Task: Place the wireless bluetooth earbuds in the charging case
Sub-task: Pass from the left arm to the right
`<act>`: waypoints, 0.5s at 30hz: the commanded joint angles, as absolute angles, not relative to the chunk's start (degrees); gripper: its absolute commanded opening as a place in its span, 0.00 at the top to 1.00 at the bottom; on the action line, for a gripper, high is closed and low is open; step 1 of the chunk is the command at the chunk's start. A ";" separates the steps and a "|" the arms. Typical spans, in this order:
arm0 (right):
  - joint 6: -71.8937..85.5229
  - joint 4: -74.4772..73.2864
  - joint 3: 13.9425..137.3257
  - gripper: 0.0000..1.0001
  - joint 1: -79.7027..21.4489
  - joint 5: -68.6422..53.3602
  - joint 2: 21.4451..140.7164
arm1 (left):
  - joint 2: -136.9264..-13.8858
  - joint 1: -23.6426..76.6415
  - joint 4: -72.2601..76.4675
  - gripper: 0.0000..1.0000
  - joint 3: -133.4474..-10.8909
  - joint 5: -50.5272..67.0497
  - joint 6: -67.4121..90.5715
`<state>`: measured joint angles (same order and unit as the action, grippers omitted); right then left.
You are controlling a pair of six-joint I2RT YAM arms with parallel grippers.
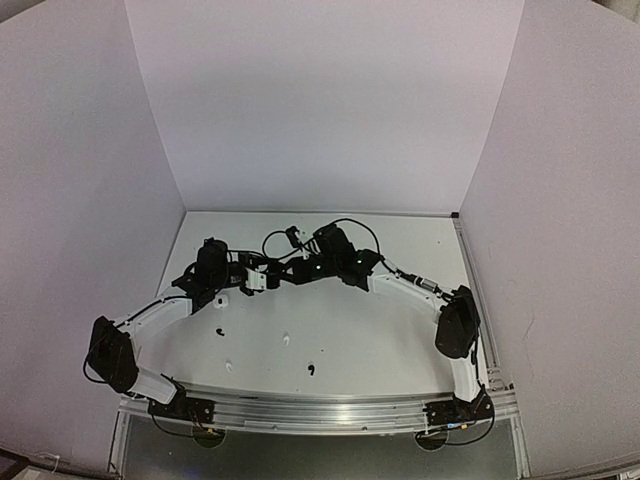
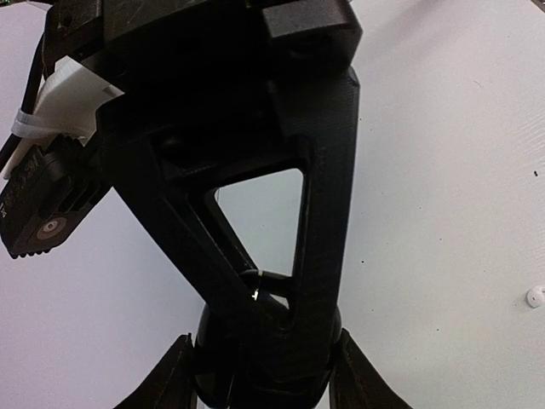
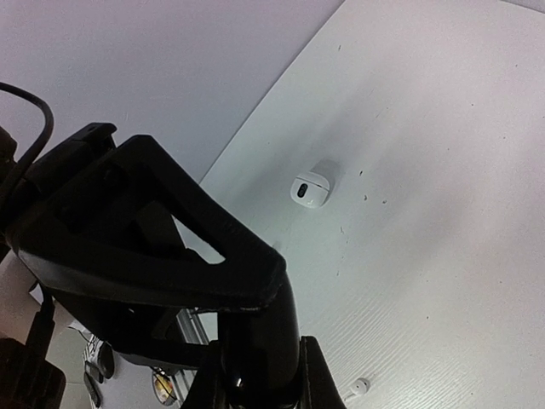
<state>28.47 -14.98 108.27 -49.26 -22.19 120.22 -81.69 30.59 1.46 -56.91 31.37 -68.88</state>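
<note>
Apparently mid-handover, the left gripper (image 2: 264,388) clamped the black charging case (image 2: 226,358) while the right gripper (image 3: 262,375), its jaws unreadable, crowded close, needing the left to let go next.

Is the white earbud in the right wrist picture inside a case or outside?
Outside. The white earbud lies on the table, apart from the white case farther off.

Right tool (image 2: 277,302) fills centre frame, black, its fingers converging to a point. At bottom centre, left tool (image 2: 264,379) grips a dark rounded case (image 2: 220,362). One white earbud (image 2: 535,296) lies at the right edge, on the white worktop (image 2: 443,170).
</note>
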 commanded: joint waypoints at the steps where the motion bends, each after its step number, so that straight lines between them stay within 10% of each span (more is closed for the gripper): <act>1: 25.62 -13.80 110.01 1.00 -49.34 -23.08 119.93 | -79.26 31.38 -4.63 0.33 -59.39 35.93 -68.45; 3: 23.18 -13.81 109.05 1.00 -49.30 -23.10 118.34 | -79.40 31.33 -9.48 0.01 -60.74 36.41 -65.88; 15: 0.94 -14.15 99.77 1.00 -48.66 -34.43 103.43 | -77.25 22.25 -27.40 0.00 -70.11 61.58 -37.92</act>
